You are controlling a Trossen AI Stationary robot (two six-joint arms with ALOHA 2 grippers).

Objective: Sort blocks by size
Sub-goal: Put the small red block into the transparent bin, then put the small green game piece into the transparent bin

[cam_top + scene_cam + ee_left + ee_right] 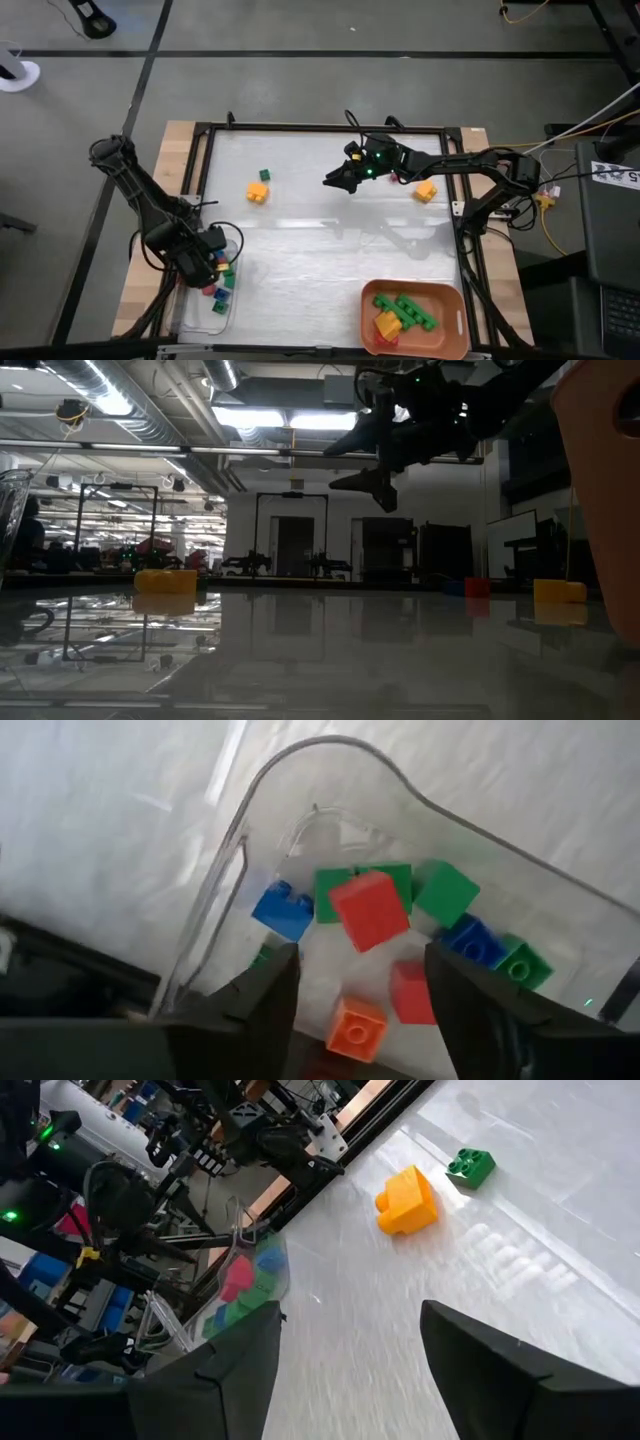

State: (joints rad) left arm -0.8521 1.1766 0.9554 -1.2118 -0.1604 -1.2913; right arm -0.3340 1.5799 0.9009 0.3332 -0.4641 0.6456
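Observation:
My left gripper [362, 1010] is open and empty just above a clear tray [300, 750] at the table's near left, which holds several small cubes: red [370, 908], green [447, 892], blue [283, 910] and orange [358, 1025]. In the high view it sits at the tray's far end [216, 262]. My right gripper [335, 180] is open and empty, raised over the table's far middle [365, 460]. A yellow block [258, 192] and a small green block [264, 175] lie on the table to its left; both also show in the right wrist view, the yellow block [405, 1202] and the green block [470, 1167].
An orange tray [450, 300] at the near right holds longer green bricks [408, 308] and a yellow one [388, 324]. Another yellow block [426, 190] lies at the far right, under the right arm. A black frame [300, 127] borders the table.

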